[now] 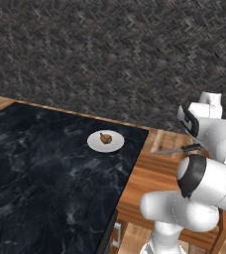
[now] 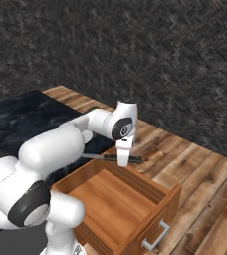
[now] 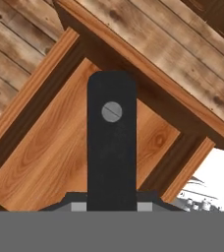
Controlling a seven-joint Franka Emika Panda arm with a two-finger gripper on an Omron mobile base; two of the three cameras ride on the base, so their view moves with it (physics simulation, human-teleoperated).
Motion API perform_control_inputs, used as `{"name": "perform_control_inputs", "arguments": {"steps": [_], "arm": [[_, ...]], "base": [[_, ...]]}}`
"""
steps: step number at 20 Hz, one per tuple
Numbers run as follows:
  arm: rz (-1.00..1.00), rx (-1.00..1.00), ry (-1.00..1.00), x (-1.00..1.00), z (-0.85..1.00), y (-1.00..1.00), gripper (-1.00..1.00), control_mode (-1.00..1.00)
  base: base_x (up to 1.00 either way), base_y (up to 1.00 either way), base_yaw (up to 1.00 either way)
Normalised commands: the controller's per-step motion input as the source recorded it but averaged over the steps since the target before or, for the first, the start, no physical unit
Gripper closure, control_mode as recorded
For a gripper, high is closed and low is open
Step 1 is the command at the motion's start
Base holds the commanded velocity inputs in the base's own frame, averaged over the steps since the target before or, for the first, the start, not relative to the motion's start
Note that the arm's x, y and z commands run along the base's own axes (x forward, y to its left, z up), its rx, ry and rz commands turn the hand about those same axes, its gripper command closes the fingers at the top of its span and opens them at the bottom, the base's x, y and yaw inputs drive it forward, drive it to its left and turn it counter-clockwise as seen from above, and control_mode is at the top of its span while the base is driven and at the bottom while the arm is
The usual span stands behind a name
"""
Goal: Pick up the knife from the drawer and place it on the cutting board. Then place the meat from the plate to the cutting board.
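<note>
Knife (image 3: 111,140) handle clamped in the gripper (image 2: 122,160), blade level, lifted clear above the open drawer (image 2: 116,199) below for carrying boardward.

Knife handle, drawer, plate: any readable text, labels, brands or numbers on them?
None can be read.
knife: dark handle, a plain grey rivet, no lettering.
drawer: bare wood grain, no label.
plate: plain white, no mark.
gripper, shut on the knife: no marking shows.
</note>
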Motion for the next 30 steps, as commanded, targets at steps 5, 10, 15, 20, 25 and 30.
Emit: {"name": "perform_control_inputs", "arguments": {"steps": [5, 10, 15, 20, 25, 30], "arm": [[0.0, 0.03, -0.05, -0.46, 0.42, 0.25, 1.0, -1.0], [0.0, 0.0, -0.01, -0.22, 0.49, 0.32, 1.0, -1.0], [0.0, 0.0, -0.01, -0.27, 0.26, 0.25, 1.0, -1.0], [-0.01, 0.0, -0.15, -0.63, 0.11, 0.11, 1.0, -1.0], [-0.09, -0.03, -0.19, -0.53, 0.1, 0.21, 1.0, -1.0], [-0.13, -0.01, -0.12, -0.22, 0.18, 0.25, 1.0, -1.0]], "base": [[0.0, 0.0, 0.0], [0.0, 0.0, 0.0], [0.0, 0.0, 0.0], [0.0, 0.0, 0.0], [0.0, 0.0, 0.0], [0.0, 0.0, 0.0]]}}
